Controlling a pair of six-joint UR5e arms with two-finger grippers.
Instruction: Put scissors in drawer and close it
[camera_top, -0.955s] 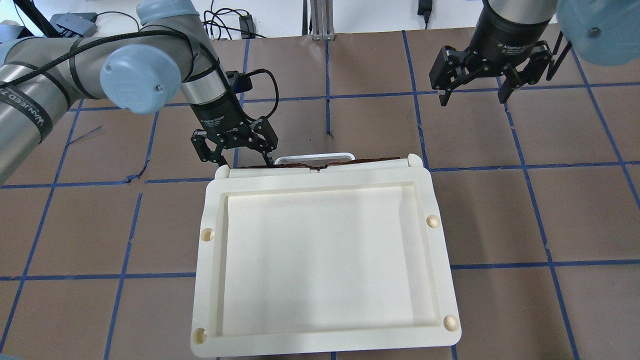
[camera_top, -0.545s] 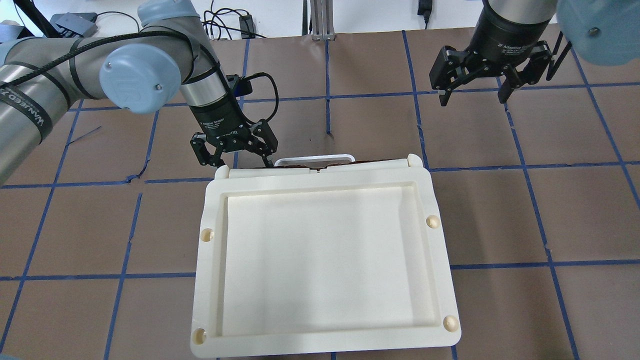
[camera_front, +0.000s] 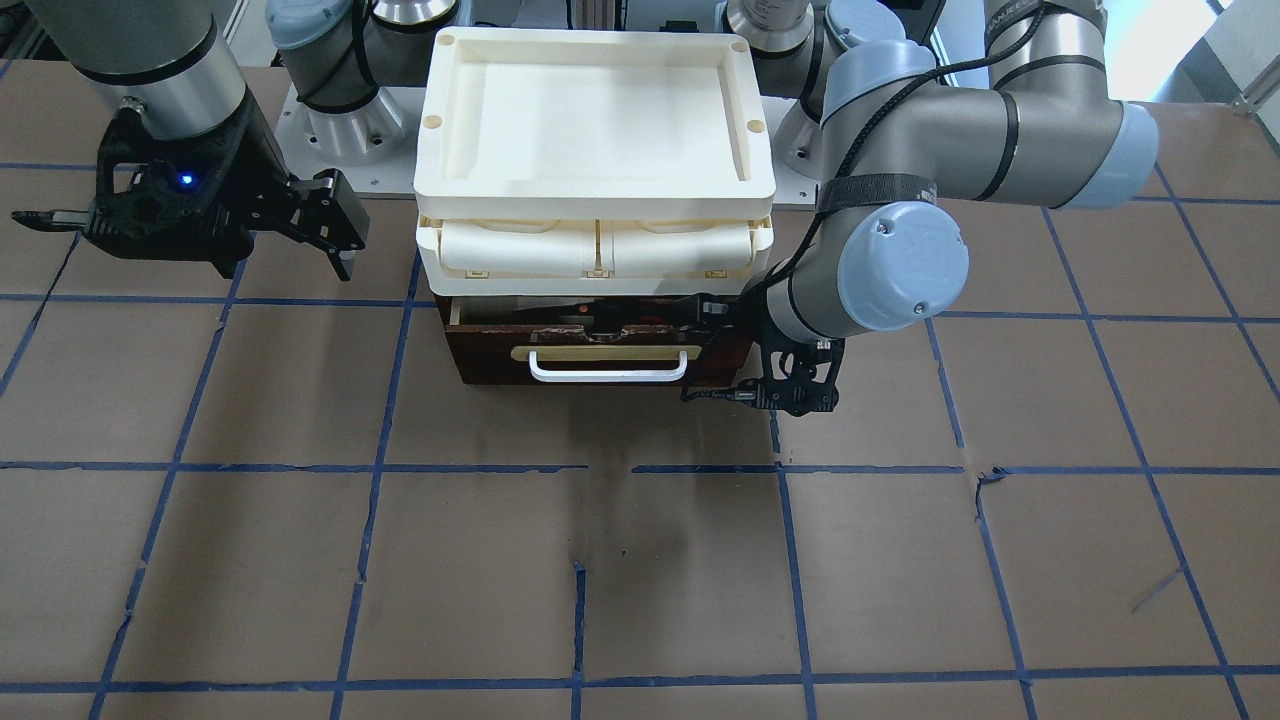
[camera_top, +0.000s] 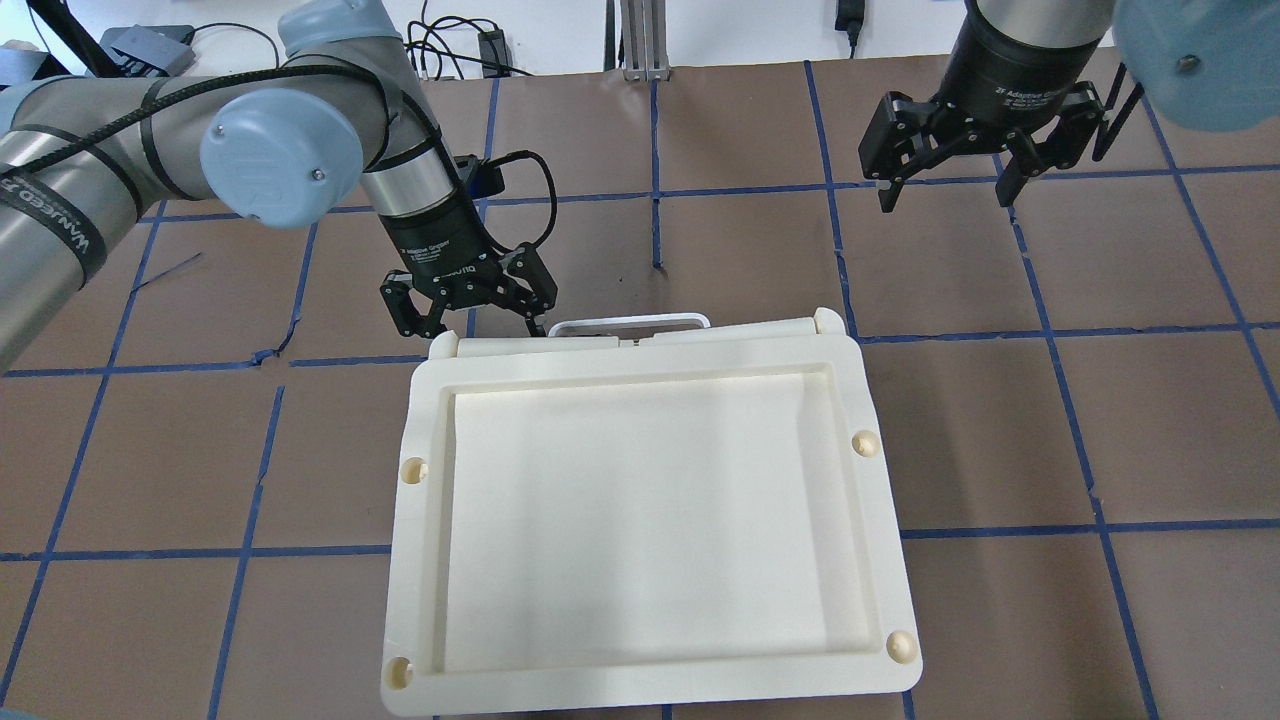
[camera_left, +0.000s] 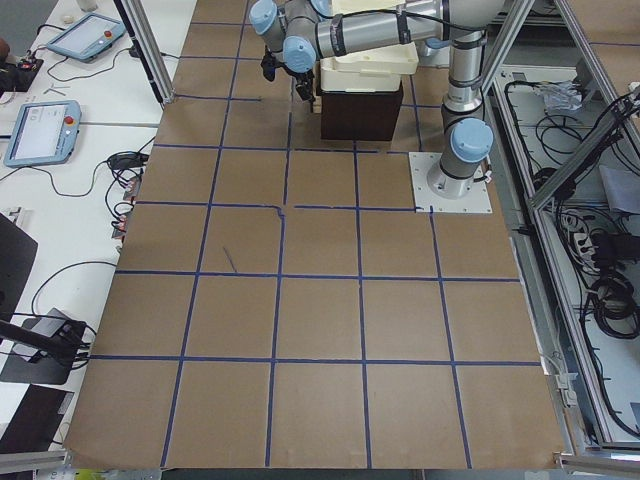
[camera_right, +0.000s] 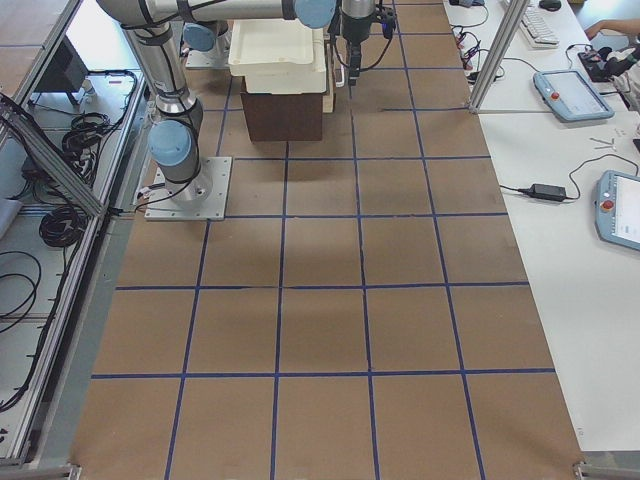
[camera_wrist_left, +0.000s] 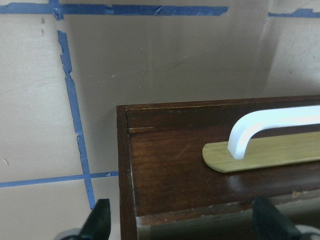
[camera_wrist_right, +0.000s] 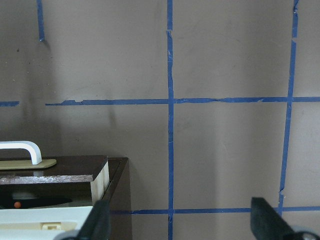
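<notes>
Dark-brown-fronted wooden drawer (camera_front: 490, 362) now sits further in; left pincer (camera_top: 468, 318), spread wide, presses its front, dark-bladed scissors (camera_front: 590, 312) inside the drawer; right pincer (camera_top: 945, 200) wide, clear.

My worktop (camera_front: 600, 580) is covered in brown sheet, ruled into squares by blue tape lines (camera_front: 380, 468). The covering is ragged in places, with a tear (camera_front: 985, 478) at one tape crossing. A dark brown cabinet (camera_left: 360, 118) stands directly on it, on my side of the surface. My left arm's white base plate (camera_left: 422, 195) lies near the cabinet.
</notes>
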